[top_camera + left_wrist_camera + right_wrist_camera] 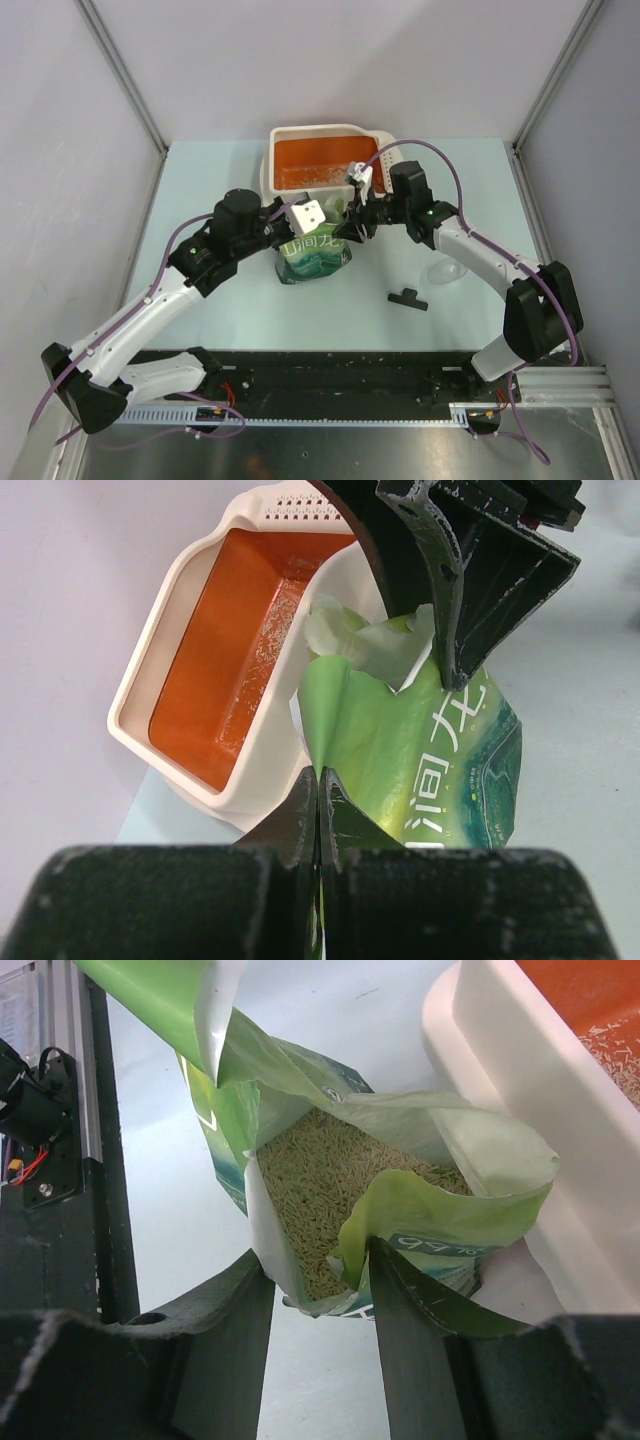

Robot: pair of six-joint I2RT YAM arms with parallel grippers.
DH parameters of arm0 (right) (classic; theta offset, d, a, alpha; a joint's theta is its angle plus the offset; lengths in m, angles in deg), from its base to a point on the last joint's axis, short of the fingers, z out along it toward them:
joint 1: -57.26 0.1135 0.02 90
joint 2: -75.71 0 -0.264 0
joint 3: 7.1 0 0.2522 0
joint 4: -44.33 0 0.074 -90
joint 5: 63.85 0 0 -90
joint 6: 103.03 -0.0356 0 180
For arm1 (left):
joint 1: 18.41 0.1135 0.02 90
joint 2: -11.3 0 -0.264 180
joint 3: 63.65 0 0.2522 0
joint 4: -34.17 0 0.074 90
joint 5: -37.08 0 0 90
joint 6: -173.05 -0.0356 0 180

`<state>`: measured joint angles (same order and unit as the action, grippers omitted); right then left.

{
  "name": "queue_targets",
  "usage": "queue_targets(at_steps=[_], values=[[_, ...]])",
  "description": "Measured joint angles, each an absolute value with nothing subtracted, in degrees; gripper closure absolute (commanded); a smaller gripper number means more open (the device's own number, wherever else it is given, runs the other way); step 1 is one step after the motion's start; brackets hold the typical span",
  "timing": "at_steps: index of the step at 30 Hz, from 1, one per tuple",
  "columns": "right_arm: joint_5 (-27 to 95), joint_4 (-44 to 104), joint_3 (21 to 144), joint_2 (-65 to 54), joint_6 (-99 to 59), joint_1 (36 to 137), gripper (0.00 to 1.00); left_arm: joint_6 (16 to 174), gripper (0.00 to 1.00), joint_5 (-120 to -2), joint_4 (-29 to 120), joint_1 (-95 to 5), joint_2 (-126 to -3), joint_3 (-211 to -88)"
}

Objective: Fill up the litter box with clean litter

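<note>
Right now I have both arms meeting over the green pouch (315, 255), which sits at the centre of the overhead frame, just below the litter box (318, 130). The box lies at the upper middle of that view on the pale table (200, 180), orange floor facing up, perforated white section at its right end.

On my left wrist camera, the left gripper (318, 785) shows at the bottom centre with its fingers pressed together on a fold of the pouch's torn top edge; the green film runs straight into the seam between them.

On my right wrist camera, the right gripper (315, 1253) has its fingers spread to either side of the pouch's open lip. The right-hand finger touches the curled flap, but the lip is not pinched tight.

The clean litter (330, 1175) is mostly inside the pouch: I look straight down its open mouth at a bed of pale granules in the middle of the frame. A thin scatter of the same granules lies on the orange floor of the box, seen at the upper right corner of that view.

A small black part (407, 298) lies on the table to the lower right of the pouch, well apart from it.
</note>
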<state>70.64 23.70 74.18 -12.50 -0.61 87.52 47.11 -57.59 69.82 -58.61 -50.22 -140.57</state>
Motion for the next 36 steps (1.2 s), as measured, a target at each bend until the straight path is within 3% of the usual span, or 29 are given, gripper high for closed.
queue_targets(at_steps=[8,13,17,19,21,24,25,29,36], values=[[70.97,25.44,74.18,-12.50,-3.19,87.52,0.55,47.11,1.00,-57.56,69.82,-58.51,-50.22,-140.57],[71.49,27.04,74.18,-12.61,-5.98,87.04,0.67,47.09,1.00,-57.59,69.82,-58.44,-50.22,-140.57],[72.06,28.48,74.18,-12.85,-7.54,86.65,0.66,47.09,1.00,-57.59,69.82,-58.40,-50.22,-140.57],[72.19,28.75,74.18,-12.85,-7.71,86.65,0.67,47.11,0.84,-57.59,69.82,-58.35,-50.22,-140.57],[72.39,28.77,74.18,-12.85,-7.69,86.65,0.67,47.26,0.57,-57.59,69.80,-58.35,-50.22,-140.57],[72.80,28.77,74.18,-12.89,-7.69,86.60,0.67,48.16,0.37,-57.61,69.90,-58.18,-50.22,-141.53],[72.91,28.77,74.18,-12.89,-7.69,86.60,0.66,48.57,0.36,-57.63,70.06,-57.89,-50.26,-142.58],[73.07,28.77,74.18,-12.91,-7.62,86.60,0.66,50.98,0.45,-59.31,69.40,-53.57,-51.09,-150.19],[72.93,29.14,74.55,-13.68,-7.34,86.60,0.67,55.61,0.97,-65.59,64.97,-38.72,-60.71,-158.75]])
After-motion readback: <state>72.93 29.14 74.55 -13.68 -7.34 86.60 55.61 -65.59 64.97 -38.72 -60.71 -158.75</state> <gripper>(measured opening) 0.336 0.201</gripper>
